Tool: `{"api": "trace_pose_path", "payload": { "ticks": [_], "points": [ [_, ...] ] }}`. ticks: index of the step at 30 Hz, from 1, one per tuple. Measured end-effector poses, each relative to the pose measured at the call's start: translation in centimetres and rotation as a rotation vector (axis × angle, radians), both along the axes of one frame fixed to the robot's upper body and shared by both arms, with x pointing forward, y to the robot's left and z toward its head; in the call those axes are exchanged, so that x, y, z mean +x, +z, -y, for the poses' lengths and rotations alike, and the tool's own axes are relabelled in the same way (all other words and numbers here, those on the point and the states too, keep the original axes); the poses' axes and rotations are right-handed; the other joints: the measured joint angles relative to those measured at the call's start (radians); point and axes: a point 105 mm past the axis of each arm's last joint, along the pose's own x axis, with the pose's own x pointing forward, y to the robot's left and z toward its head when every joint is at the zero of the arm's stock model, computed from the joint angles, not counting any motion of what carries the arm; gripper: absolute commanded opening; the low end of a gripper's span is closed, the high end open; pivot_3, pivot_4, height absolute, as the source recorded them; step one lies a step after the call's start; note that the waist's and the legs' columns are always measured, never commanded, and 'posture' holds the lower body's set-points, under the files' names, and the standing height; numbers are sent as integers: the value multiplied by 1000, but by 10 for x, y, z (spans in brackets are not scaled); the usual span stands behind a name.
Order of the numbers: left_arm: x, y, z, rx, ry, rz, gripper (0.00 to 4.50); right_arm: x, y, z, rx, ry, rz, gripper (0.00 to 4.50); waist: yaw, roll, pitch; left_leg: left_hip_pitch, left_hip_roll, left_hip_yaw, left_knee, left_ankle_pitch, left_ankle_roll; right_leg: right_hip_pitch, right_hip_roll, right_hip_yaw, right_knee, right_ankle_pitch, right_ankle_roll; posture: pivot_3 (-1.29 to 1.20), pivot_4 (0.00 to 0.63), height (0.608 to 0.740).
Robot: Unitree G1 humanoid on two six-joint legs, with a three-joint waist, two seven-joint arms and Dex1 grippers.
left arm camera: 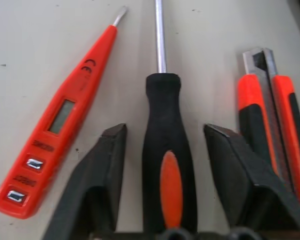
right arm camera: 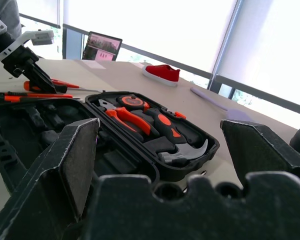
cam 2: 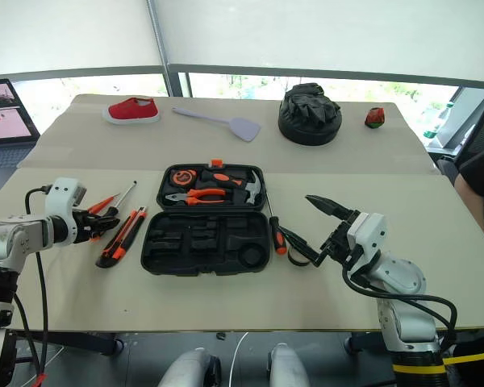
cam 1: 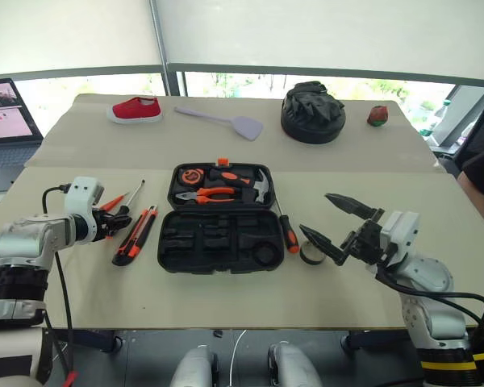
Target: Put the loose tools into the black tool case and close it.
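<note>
Three of the loose tools [cam 1: 133,230] to the 9 o'clock side of the black tool case [cam 1: 218,234], laid almost parallel on the surface [cam 1: 226,306]: a red tester pen [left arm camera: 60,125], a black-handled screwdriver [left arm camera: 162,150] and one orange-and-black utility knife [left arm camera: 270,130]. Placed side by side with small gaps, so leaving room for one finger on each side of a handle.

Left gripper [cam 1: 121,219] lowered over the black-handled screwdriver, one finger on each side of the handle, a narrow gap visible on both sides; so open around it, not yet pressing. Aimed along the handle and not across, probably to take it at the thick part, where least likely to slip.

One more screwdriver [cam 1: 289,230] at 3 o'clock of the case, just beside its edge, and a small dark tape roll [cam 1: 310,254] near it.

Case lying open and flat, the half at 12 o'clock already keeping pliers, hammer and tape measure, the half at 6 o'clock showing empty moulded slots, so ready to receive.

Right gripper [cam 1: 335,222] raised above the surface at 3 o'clock of the case, spread wide, holding nothing, probably waiting for its turn
</note>
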Motion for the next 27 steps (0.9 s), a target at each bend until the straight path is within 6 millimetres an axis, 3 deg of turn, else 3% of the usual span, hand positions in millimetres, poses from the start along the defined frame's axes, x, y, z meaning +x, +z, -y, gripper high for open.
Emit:
{"api": "trace_pose_path", "payload": {
  "ticks": [2, 5, 7, 10, 12, 13, 16, 20, 23, 27],
  "points": [
    [1, 1, -1, -10, 4, 16, 850, -2, 0, 1, -2, -5, 2, 4500, 2, 0, 0, 0, 0, 0, 0, 0, 0, 0, 0, 0, 0, 0, 0, 0, 150, 740],
    [6, 2, -1, -44, -6, 95, 866, -5, 1, 4, -9, -20, 5, 4500, 4, 0, 0, -1, 1, -1, 0, 0, 0, -1, 0, 0, 0, 0, 0, 0, 150, 740],
    [12, 18, 3, -85, -58, 228, 866, -6, 1, 6, -10, -33, 2, 4500, 4, -3, 1, -3, 1, -1, 1, 0, 0, -2, 0, -1, 0, 0, 0, 0, 150, 740],
    [9, 59, 28, -101, -294, 439, 866, -8, 0, 8, -25, -40, -4, 4500, 5, -5, 3, -5, 1, -1, 2, 0, 0, -2, -1, -1, 0, 0, 0, 0, 150, 740],
    [-2, 86, 60, -13, -567, 548, 866, -8, 3, 12, -44, -46, -4, 4500, 8, -5, 3, -4, 0, 0, 1, 0, 1, -1, -3, -1, 0, 0, 0, 0, 150, 740],
    [-5, 90, 70, 20, -646, 561, 866, -8, 4, 14, -52, -46, -5, 4500, 9, -5, 3, -4, 0, 0, 1, -1, 1, 0, -3, 0, -2, 0, 0, 0, 150, 740],
    [-10, 75, 109, 209, -946, 511, 866, -12, 2, 22, -111, 1, -59, 4500, 17, -5, 3, -3, 0, 1, 2, -1, 1, 2, -1, 0, -6, 0, 1, 0, 150, 740],
    [-6, 47, 144, 386, -1175, 398, 866, -12, 5, 25, -182, 41, -75, 4500, 18, -5, 3, -5, -1, 1, 3, -1, 2, 1, 3, 0, -7, 1, 1, 0, 150, 740],
    [6, 31, 157, 538, -1251, 330, 866, -12, 5, 22, -182, 89, -98, 4500, 13, -5, 3, -5, 0, 1, 3, -1, 3, 1, 4, 1, -8, 1, 1, 0, 150, 740],
    [10, 19, 158, 569, -1269, 299, 866, -11, 13, 12, -174, 130, -76, 4500, 3, -5, 3, -7, 0, 0, 4, -1, 3, -1, 4, 1, -8, 1, 1, 0, 150, 740]
  ]
}}
